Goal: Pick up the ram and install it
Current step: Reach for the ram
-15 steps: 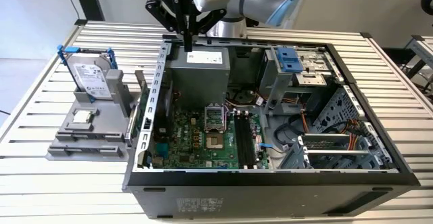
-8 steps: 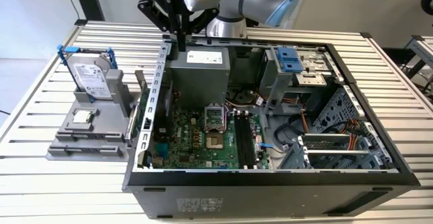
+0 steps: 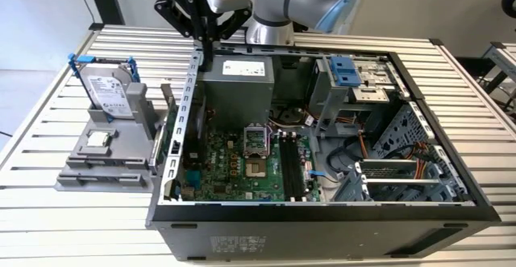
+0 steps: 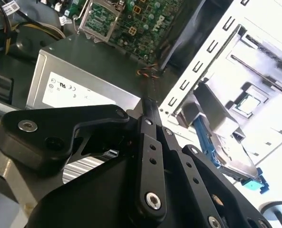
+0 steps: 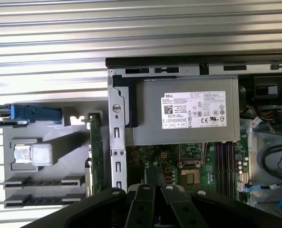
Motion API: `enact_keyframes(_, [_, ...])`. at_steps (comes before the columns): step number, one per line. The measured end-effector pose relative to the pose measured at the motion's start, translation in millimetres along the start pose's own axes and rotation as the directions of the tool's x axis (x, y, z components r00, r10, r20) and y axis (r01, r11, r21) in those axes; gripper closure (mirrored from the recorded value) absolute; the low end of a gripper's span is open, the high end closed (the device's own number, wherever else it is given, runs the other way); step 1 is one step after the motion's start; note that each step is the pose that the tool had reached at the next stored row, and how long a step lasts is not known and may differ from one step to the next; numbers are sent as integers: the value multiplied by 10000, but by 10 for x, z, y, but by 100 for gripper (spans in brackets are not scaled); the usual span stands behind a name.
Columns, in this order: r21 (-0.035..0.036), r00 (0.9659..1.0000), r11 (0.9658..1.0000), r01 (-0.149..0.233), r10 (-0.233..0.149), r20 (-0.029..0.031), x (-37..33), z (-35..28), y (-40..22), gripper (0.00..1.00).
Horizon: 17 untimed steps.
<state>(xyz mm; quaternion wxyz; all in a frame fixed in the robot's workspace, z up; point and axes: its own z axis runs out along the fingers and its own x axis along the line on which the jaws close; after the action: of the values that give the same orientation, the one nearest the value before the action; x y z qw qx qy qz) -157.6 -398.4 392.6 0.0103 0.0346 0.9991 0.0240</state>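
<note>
The tool (image 3: 207, 54) is hanging above the rear corner of the open computer case (image 3: 339, 209), over the edge of the power supply (image 3: 238, 86). Its fingers are looking pressed together at the tips and are gripping nothing. The ram (image 3: 168, 101) is standing on edge in the grey holder (image 3: 105, 170) on the worktop (image 3: 48, 218), in the long low slots at the holder's front on the exterior view's left, and well apart from the tool. In the first wrist view the ram (image 5: 96, 152) is showing as a thin dark strip at the lower left. The pick-up seems to be only at the approach stage. Doing it well is likely calling for parted fingers lined up across the board's thin faces, centred along its length. The descent should be straight, so that neither finger is catching the holder's rib. The hard drive (image 3: 105, 92) and the small chip (image 3: 98, 139) are sitting farther back in the same holder and are not crowding the grasp.
</note>
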Motion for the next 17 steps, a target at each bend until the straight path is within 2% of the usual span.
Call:
enact_keyframes(7, [0, 10000, 10000, 4, -4, -1, 123, -3, -7, 100])
enact_keyframes(17, [0, 10000, 10000, 13, -13, -1, 338, -7, -18, 100])
